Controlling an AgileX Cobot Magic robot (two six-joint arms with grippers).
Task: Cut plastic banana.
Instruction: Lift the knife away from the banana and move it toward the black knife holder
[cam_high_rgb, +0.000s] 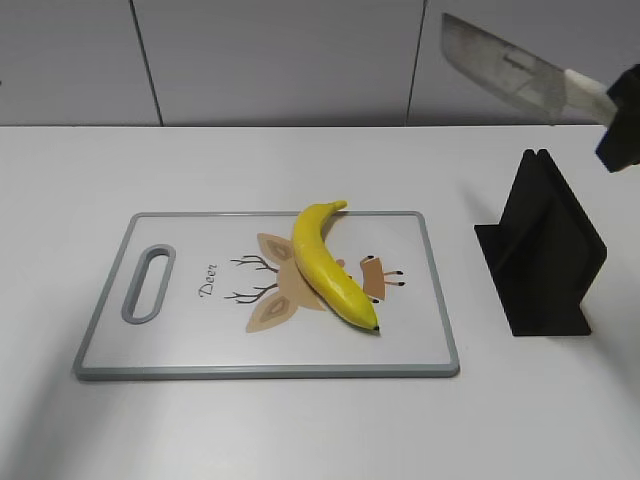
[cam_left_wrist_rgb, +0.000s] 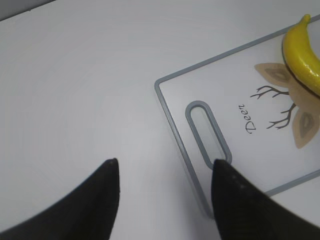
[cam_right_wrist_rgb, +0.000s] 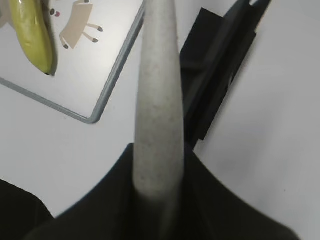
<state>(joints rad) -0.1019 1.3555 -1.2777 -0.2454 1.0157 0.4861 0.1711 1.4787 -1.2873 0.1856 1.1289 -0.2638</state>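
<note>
My left gripper (cam_left_wrist_rgb: 162, 195) has its fingers spread, empty, high over the table (cam_left_wrist_rgb: 75, 100) at the cutting board's (cam_left_wrist_rgb: 220, 100) handle end; the plastic banana (cam_high_rgb: 330, 265) lies well off to its right, mid-board, diagonal over the deer print. Right gripper (cam_right_wrist_rgb: 160, 200) pinches the knife (cam_high_rgb: 505, 68), held high above the black knife stand (cam_high_rgb: 545, 245), away from the banana. Only the exterior view shows the blade's flat; the wrist view sees it along the spine.

Glossy yellow plastic banana (cam_high_rgb: 330, 267) whole, lying diagonally, black tip nearest.
</note>
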